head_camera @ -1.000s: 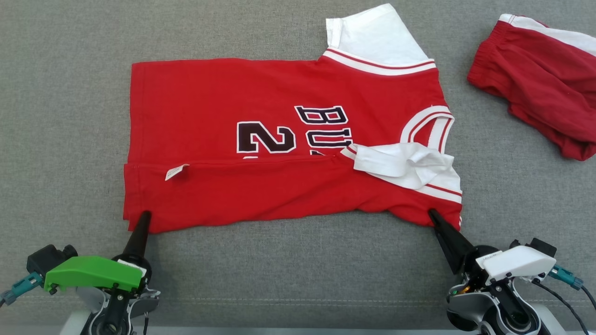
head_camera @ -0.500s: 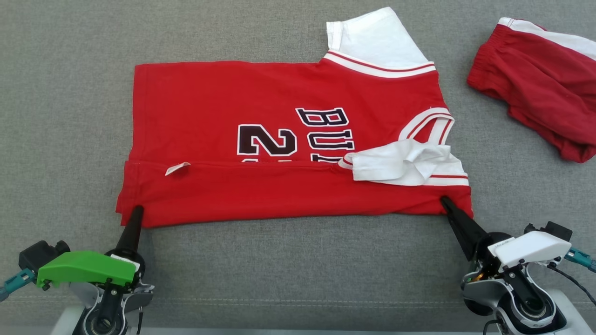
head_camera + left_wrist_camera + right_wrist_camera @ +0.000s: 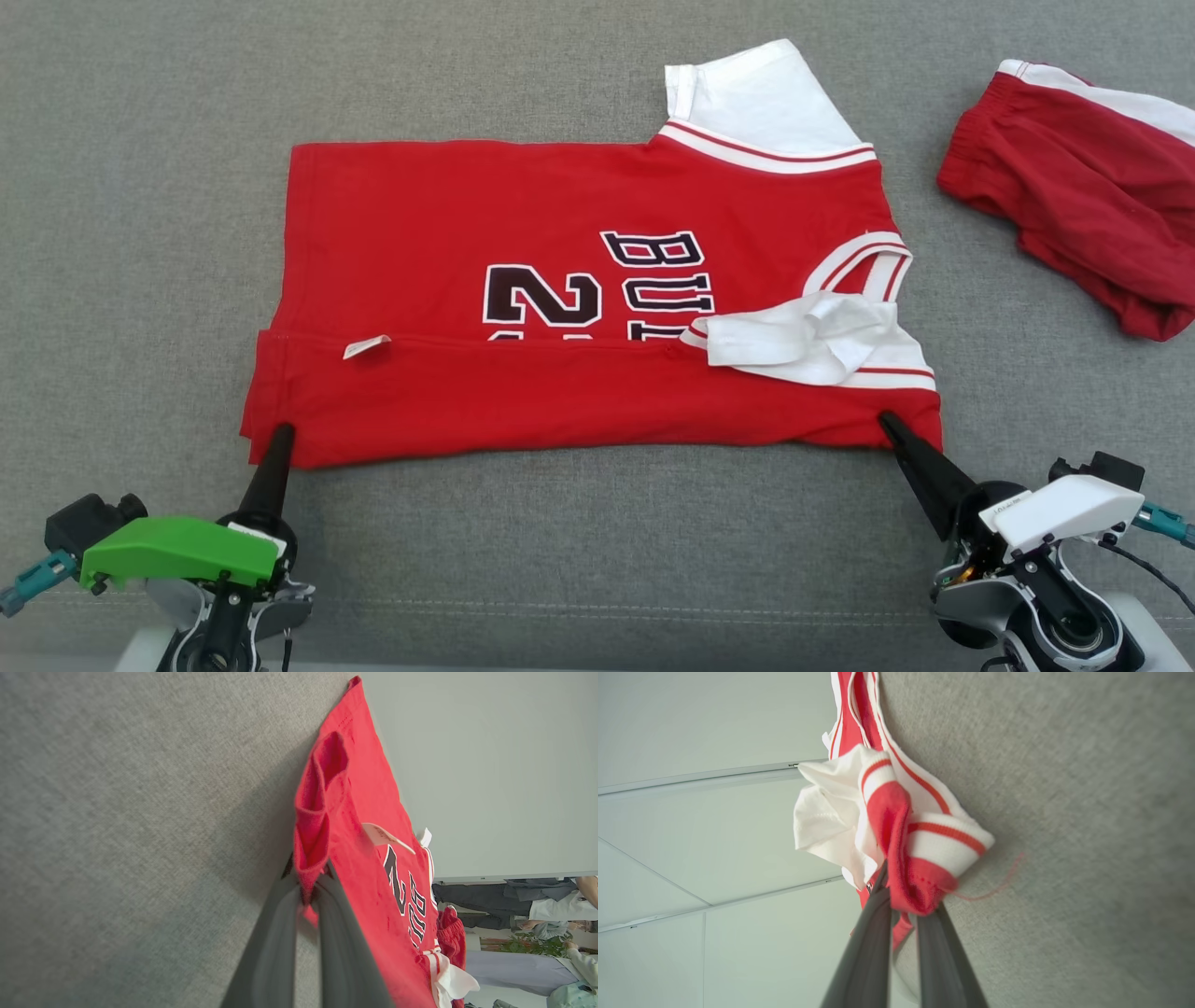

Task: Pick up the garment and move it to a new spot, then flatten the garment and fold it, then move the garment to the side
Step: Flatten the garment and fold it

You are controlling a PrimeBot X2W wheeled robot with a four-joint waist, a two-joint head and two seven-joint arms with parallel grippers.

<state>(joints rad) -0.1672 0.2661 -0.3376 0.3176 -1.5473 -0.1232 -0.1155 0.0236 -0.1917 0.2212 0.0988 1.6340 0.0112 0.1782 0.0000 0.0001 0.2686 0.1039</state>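
Note:
The garment (image 3: 560, 280) is a red jersey with white sleeves and dark lettering, spread on the grey cloth surface with its near strip folded over. My left gripper (image 3: 282, 431) is shut on the garment's near left corner (image 3: 308, 858), pinching the red hem. At the near right corner, my right gripper (image 3: 885, 422) is shut on bunched red and white striped trim (image 3: 915, 877). A crumpled white sleeve (image 3: 803, 338) lies on top near the right end. The small white label (image 3: 366, 347) shows on the fold line.
A second piece of clothing, red with a white band (image 3: 1074, 177), lies at the far right of the grey surface (image 3: 140, 187). In the left wrist view, people and furniture (image 3: 537, 914) show beyond the surface's far edge.
The garment's near edge, held at both corners, first went slightly up the view and stretched taut, then came back down the view. Both grippers stayed shut.

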